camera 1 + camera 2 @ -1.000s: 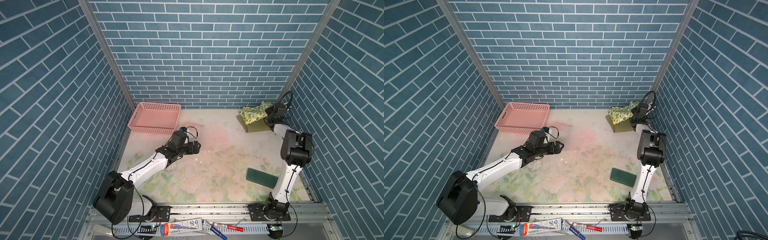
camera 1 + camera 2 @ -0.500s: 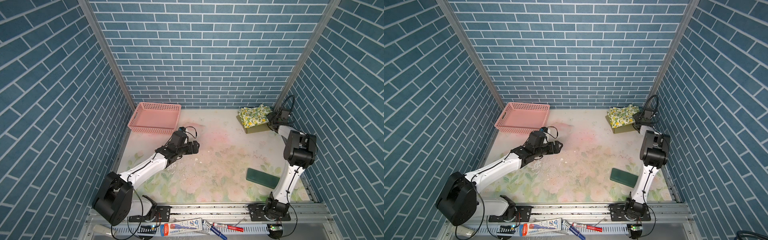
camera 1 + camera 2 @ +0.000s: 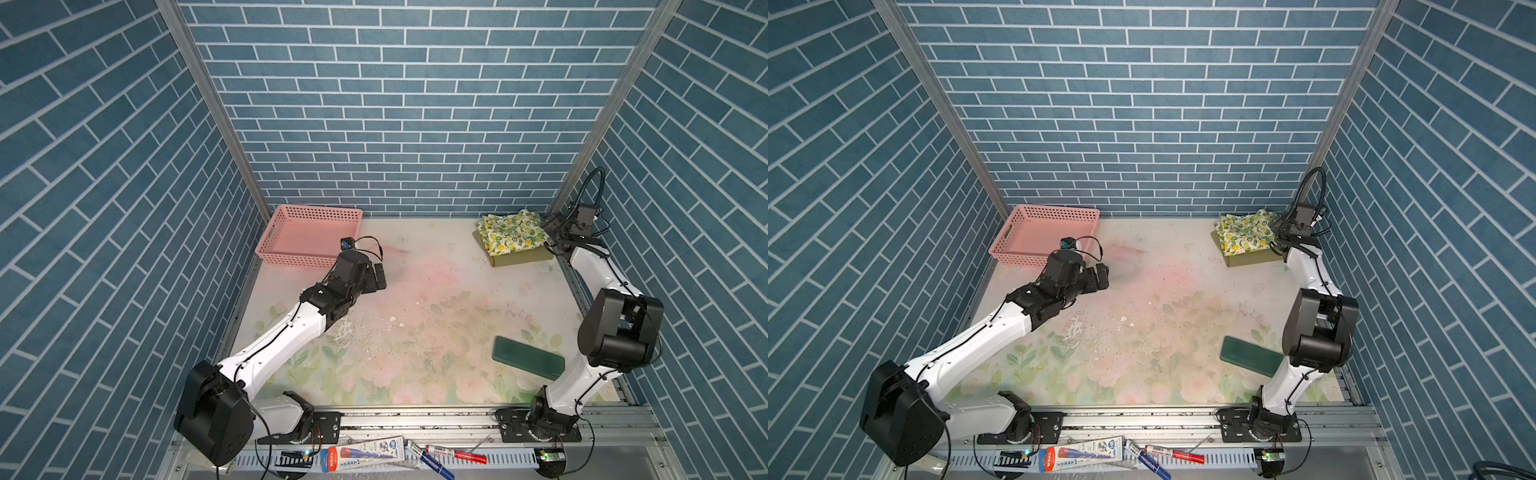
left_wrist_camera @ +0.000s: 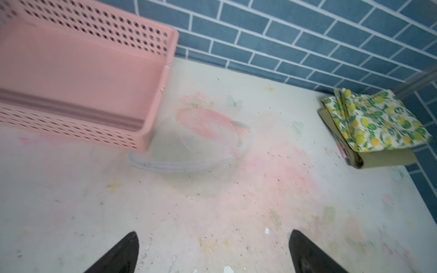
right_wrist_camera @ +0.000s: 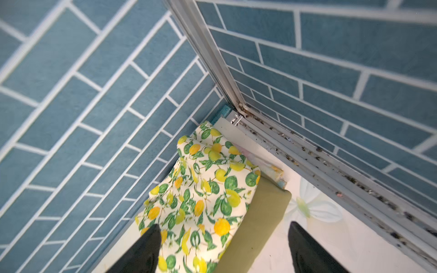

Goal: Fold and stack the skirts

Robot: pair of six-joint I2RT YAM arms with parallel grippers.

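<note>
A: Right gripper [image 5: 224, 237]?
B: Jaws wide apart, nothing held. It hangs over the stack's edge. One finger [image 5: 144, 250] overlaps the lemon skirt [image 3: 513, 230]; can't tell if they touch.
A: Left gripper [image 4: 214, 234]?
B: Also spread and empty, above bare table [image 3: 436, 299] near the pink basket [image 3: 303, 258].
A: Skirts?
B: Far right corner, by the back wall. The lemon skirt is folded on top, slightly rumpled. The olive skirt [image 3: 525, 258] lies flat beneath, sticking out on the near side. Of the pastel floral skirt [image 5: 275, 173], only a sliver shows. Stack's long axis runs roughly along the back wall.
</note>
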